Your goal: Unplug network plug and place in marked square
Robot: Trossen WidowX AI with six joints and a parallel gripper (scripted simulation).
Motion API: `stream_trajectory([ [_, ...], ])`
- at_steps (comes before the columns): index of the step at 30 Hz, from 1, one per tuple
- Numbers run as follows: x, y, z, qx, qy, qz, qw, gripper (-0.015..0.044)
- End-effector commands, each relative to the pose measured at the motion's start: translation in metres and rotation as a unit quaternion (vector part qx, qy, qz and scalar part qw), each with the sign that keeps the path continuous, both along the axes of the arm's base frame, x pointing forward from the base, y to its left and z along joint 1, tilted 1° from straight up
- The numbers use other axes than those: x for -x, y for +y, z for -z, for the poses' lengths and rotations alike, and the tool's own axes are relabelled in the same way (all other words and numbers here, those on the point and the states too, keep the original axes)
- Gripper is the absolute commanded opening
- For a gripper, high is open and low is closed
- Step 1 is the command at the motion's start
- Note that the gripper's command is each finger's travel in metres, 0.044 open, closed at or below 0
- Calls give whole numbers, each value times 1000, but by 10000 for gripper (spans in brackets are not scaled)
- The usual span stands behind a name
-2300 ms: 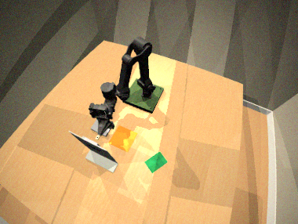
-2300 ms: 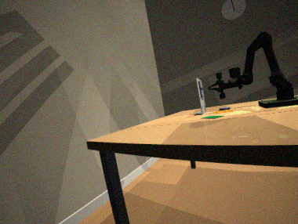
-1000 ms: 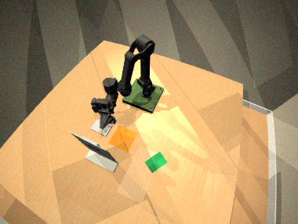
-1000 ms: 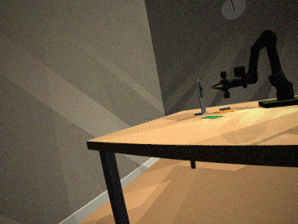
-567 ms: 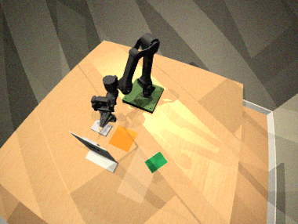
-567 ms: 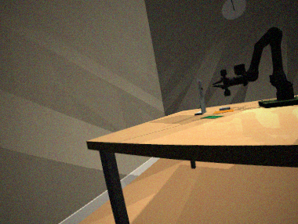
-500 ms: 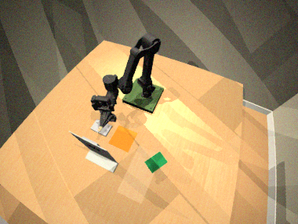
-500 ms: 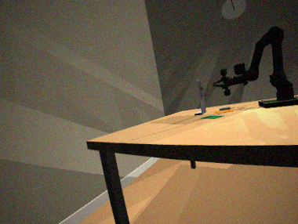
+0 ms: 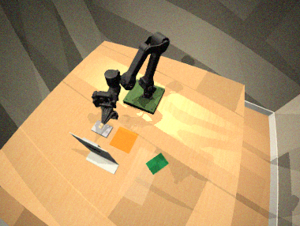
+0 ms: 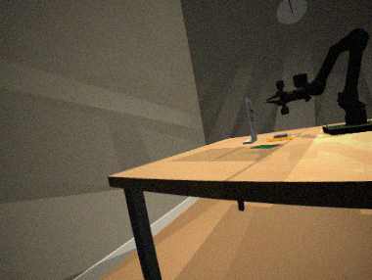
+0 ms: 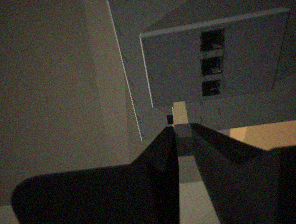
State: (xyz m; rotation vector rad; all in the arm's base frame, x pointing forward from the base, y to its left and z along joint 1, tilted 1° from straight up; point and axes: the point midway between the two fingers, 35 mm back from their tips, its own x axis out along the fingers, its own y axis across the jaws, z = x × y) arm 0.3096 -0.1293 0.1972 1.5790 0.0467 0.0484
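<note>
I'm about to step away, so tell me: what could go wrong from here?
The claw pinches the plug at its fingertips, above the table, so it might slip and fall. The orange patch, green patch and gray pad could be confused when setting it down. A careless swing might also bump the nearby upright panel.

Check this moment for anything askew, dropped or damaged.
Nothing stands out as odd. The panel stands upright on its foot, the orange and green squares lie flat, and the gripper holds the plug clear of the panel.
</note>
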Motion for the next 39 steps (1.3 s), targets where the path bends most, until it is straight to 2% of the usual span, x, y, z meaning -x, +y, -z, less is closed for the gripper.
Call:
stream_trajectory([
  [1, 4, 3, -12, 2, -4, -1, 1000, 0],
  [11, 1, 8, -12, -9, 13, 3, 1000, 0],
  [25, -22, 19, 29, -66, 138, 39, 987, 0],
  [39, -23, 37, 72, -83, 280, 77, 953, 0],
])
